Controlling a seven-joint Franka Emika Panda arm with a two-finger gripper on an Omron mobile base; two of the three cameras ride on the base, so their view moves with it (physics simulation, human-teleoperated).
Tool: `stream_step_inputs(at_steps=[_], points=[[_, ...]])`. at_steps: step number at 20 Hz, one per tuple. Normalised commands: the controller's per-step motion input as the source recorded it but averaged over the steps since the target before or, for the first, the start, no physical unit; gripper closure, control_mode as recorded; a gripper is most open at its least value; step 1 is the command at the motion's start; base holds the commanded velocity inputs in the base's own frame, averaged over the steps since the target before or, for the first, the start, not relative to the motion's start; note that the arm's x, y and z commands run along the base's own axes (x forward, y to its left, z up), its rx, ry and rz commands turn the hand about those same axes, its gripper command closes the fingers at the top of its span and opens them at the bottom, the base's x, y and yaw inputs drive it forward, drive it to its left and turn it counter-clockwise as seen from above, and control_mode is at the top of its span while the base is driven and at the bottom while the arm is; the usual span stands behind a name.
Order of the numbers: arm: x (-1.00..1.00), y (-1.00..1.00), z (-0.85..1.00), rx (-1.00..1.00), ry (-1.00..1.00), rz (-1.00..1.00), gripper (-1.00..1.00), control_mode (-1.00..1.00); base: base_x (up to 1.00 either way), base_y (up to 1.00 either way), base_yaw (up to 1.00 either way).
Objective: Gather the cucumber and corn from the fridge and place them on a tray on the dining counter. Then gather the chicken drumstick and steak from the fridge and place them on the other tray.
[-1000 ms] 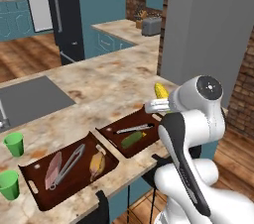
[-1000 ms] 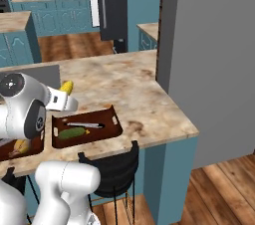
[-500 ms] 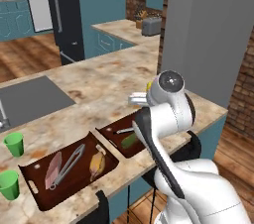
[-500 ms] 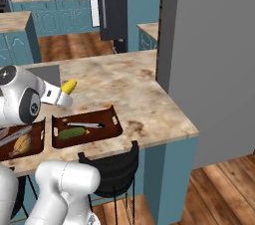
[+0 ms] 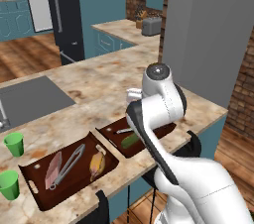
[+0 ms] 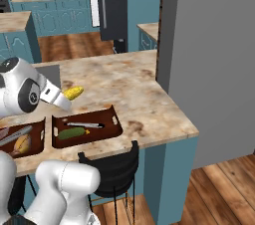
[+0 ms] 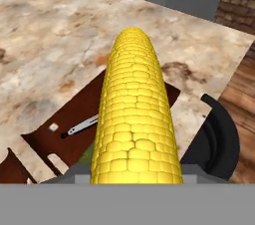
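Three of four placed: you are looking at the cucumber (image 6: 72,133) lying in the right-hand tray (image 6: 115,120) on the worktop (image 6: 124,84), and the steak (image 5: 53,170) and chicken drumstick (image 5: 96,162) lying in the other tray (image 5: 34,186), just beside the first.
Left to do: you are carrying the corn (image 6: 73,92), the last piece, and it is hanging above the cucumber's tray, not yet touching it.
Claw: the claw (image 6: 63,101) is pinching the corn by its near end, so the cob is sticking out forward over the tray; the jaws are pressing on it, not spread.
Extras in trays: silver utensils are lying beside the cucumber and beside the steak.
Next, by my reading: you are lowering and releasing beside the cucumber.
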Motion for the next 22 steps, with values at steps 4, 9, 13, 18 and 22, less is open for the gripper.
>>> stream_step_inputs(at_steps=[4, 9, 13, 18, 22], points=[[0.92, 0.0, -0.41, 0.04, 0.0, -0.23, 1.0, -1.0, 0.0, 0.0, 0.0], [0.96, 0.0, -0.37, 0.14, 0.0, -0.29, 1.0, -1.0, 0.0, 0.0, 0.0], [0.57, 0.0, -0.29, 0.2, 0.02, -0.19, 1.0, -1.0, 0.0, 0.0, 0.0], [0.0, -0.03, -0.43, 0.18, 0.02, -0.09, 1.0, -1.0, 0.0, 0.0, 0.0], [0.17, -0.06, -0.62, 0.11, 0.02, -0.08, 1.0, -1.0, 0.0, 0.0, 0.0]])
